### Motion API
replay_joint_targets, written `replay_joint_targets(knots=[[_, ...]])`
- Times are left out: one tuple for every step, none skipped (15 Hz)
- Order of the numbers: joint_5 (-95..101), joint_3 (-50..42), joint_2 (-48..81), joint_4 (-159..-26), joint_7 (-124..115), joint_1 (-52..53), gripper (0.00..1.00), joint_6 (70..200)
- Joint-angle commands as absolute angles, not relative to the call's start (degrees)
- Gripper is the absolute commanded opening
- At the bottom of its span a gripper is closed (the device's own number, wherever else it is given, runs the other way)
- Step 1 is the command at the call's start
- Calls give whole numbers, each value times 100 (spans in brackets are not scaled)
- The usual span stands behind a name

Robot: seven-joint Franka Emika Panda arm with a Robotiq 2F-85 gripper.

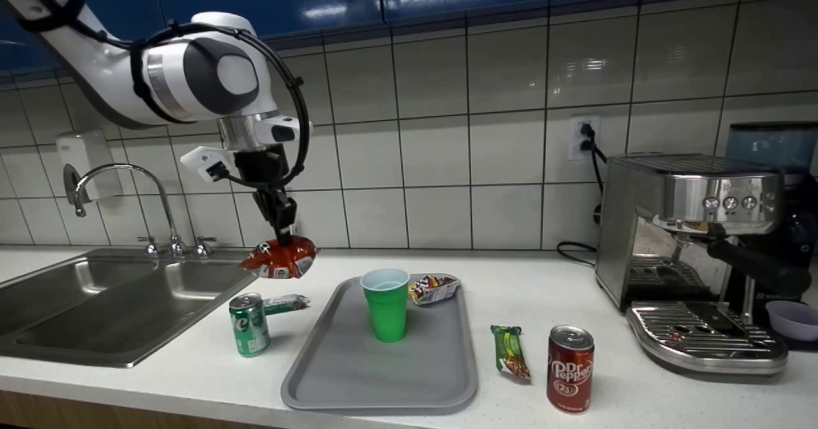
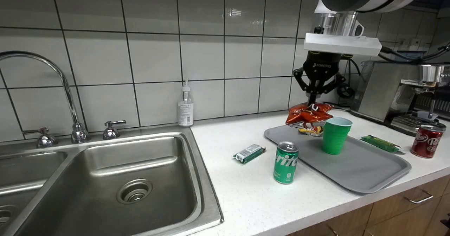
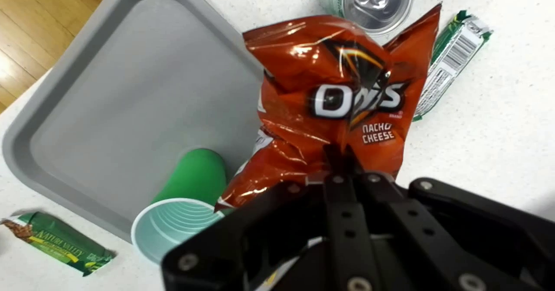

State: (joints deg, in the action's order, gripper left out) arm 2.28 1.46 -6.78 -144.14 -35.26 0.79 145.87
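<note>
The gripper (image 2: 311,103) grasps a red bag (image 3: 334,72) in midair above the worktop (image 1: 517,288), near the edge of the tray (image 1: 383,378) facing the sink (image 2: 140,164). A green cup (image 1: 386,314) stands upright on the tray.

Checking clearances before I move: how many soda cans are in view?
2: a Sprite can between the sink and the tray, and a Dr Pepper can near the espresso machine.

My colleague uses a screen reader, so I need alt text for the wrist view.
A closed gripper pinches a red Nacho Cheese snack bag above a white counter. The counter holds a can, a Nature Valley bar, another wrapped bar, and a gray tray bearing a green cup.
</note>
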Motion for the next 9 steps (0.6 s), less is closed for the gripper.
replay_joint_targets(knots=[[-63,310,-811,-14395,-3122,190,0,14526],[-154,351,-788,-14389,-3027,248,0,14527],[-224,388,-775,-14390,-2933,292,0,14533],[-311,425,-758,-14386,-2836,343,0,14544],[-396,460,-728,-14374,-2733,396,0,14548],[-483,501,-684,-14351,-2638,448,0,14536],[-576,528,-663,-14350,-2535,496,0,14532],[-633,565,-614,-14339,-2460,548,0,14544],[-709,592,-575,-14337,-2364,594,0,14543]])
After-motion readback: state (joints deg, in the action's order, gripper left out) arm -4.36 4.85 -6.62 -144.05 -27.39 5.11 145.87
